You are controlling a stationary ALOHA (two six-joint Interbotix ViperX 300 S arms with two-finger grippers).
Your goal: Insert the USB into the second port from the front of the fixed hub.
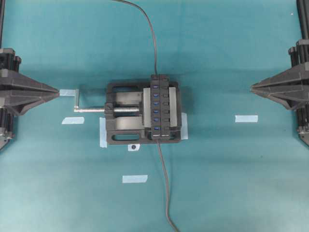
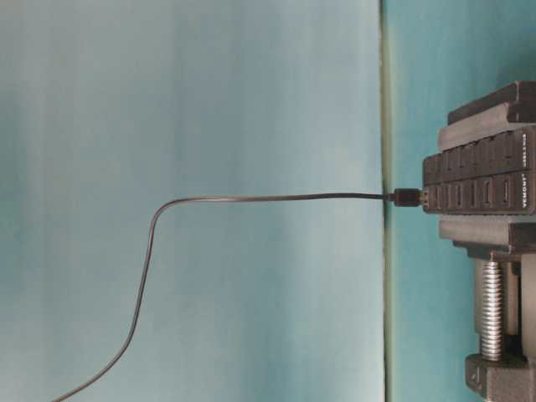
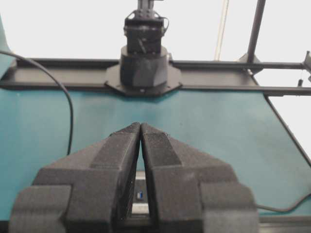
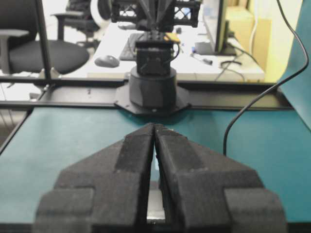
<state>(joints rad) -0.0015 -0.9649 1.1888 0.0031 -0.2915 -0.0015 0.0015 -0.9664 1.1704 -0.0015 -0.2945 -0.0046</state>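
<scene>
My left claw (image 3: pixel 140 127) is clenched on nothing: the two pads meet at the tips. In the overhead view it is parked at 9 o'clock, well apart from the work. My right claw (image 4: pixel 154 127) is in the same condition, pads pressed together and empty, parked at 3 o'clock.

Between the claws the teal table (image 1: pixel 231 183) carries strips of pale tape (image 1: pixel 134 179), one of them toward 6 o'clock. At table centre stands the black vise (image 1: pixel 120 140), its silver screw (image 1: pixel 96 109) pointing to 9 o'clock. The hub (image 1: pixel 161 106) is clamped in the vise at its 3 o'clock side, long axis running 6 to 12 o'clock, blue slots in one row and buttons beside them.

The USB (image 1: pixel 158 142) lies at the hub's 6 o'clock end, touching or just beside it; its cable trails off toward 6 o'clock. Whether the plug is seated in any slot cannot be determined. The port (image 1: pixel 156 128), second from that end, shows its blue tongue.

From the hub's 12 o'clock end a grey cable (image 1: pixel 153 43) departs toward 12 o'clock.
</scene>
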